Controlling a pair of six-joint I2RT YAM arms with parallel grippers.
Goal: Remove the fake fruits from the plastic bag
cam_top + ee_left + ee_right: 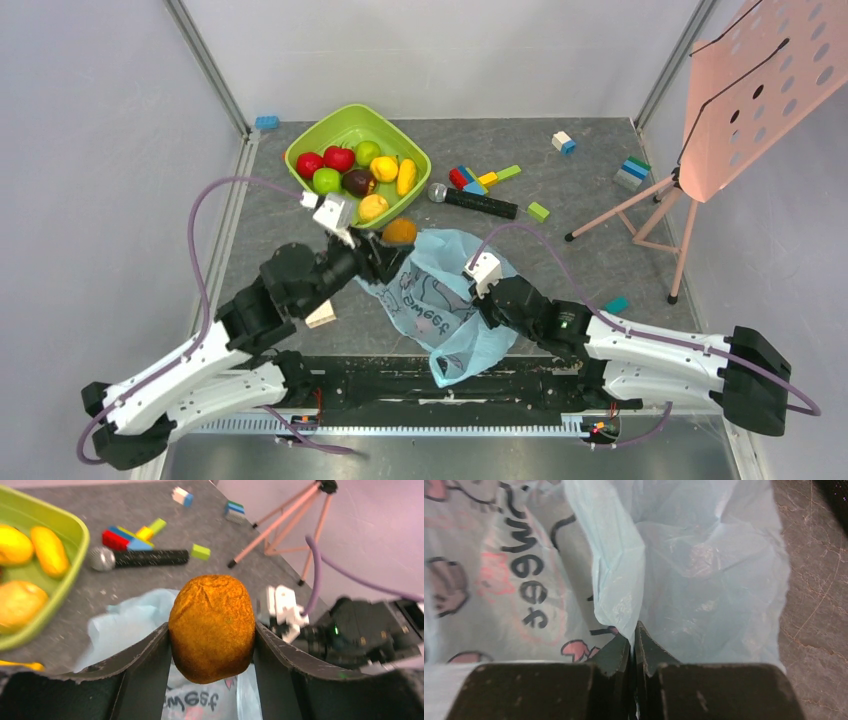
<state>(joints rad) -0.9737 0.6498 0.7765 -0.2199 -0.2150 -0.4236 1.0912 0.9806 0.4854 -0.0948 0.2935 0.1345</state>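
My left gripper [392,243] is shut on an orange-brown fake fruit [212,628], held high above the bag's far-left edge; the fruit also shows in the top view [400,231]. The light-blue plastic bag [445,300] with cartoon prints and dark lettering lies crumpled in front of the arms. My right gripper [633,639] is shut on a fold of the bag [619,590] at its right side. Several fake fruits, red [339,158], green [326,180], dark brown [358,183] and yellow [384,168], lie in the lime-green bowl [313,139].
A black microphone [475,201] lies right of the bowl. Colourful blocks [474,179] are scattered behind it, more at the right [631,172] and back [563,142]. A pink stand [650,210] with a perforated board is at the right. A pale wooden block [322,315] sits by my left arm.
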